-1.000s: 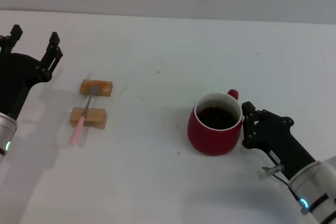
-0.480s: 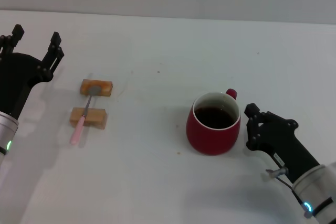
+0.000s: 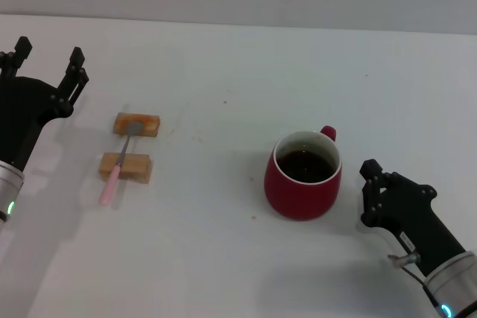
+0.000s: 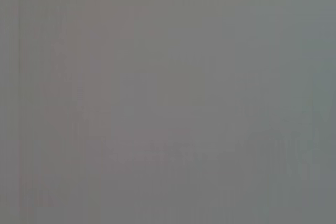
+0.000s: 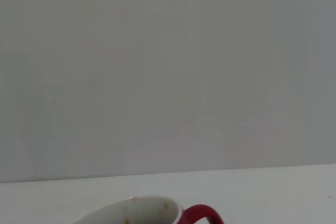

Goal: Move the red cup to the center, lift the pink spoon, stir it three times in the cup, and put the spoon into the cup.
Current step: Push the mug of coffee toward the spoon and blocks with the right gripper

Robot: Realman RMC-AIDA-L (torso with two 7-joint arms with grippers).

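Head view shows the red cup (image 3: 302,185) near the counter's (image 3: 246,80) middle, right gripper (image 3: 374,190) beside it, fingers unclear. The pink spoon (image 3: 116,171) lies untouched across two blocks (image 3: 125,167); left gripper (image 3: 46,59) is spread wide, so stirring remains.

We note the right gripper (image 3: 371,184) now sits clear of the red cup (image 3: 303,184), backed off toward the robot; cup shifted slightly left.

Glazed ceramic, matt plastic, bare wood on a white top

The red cup (image 3: 303,185) looks glossy ceramic; the pink spoon (image 3: 117,169) has a plastic-looking handle and dull metal neck; two blocks (image 3: 136,123) look like raw wood; table (image 3: 223,258) matt.
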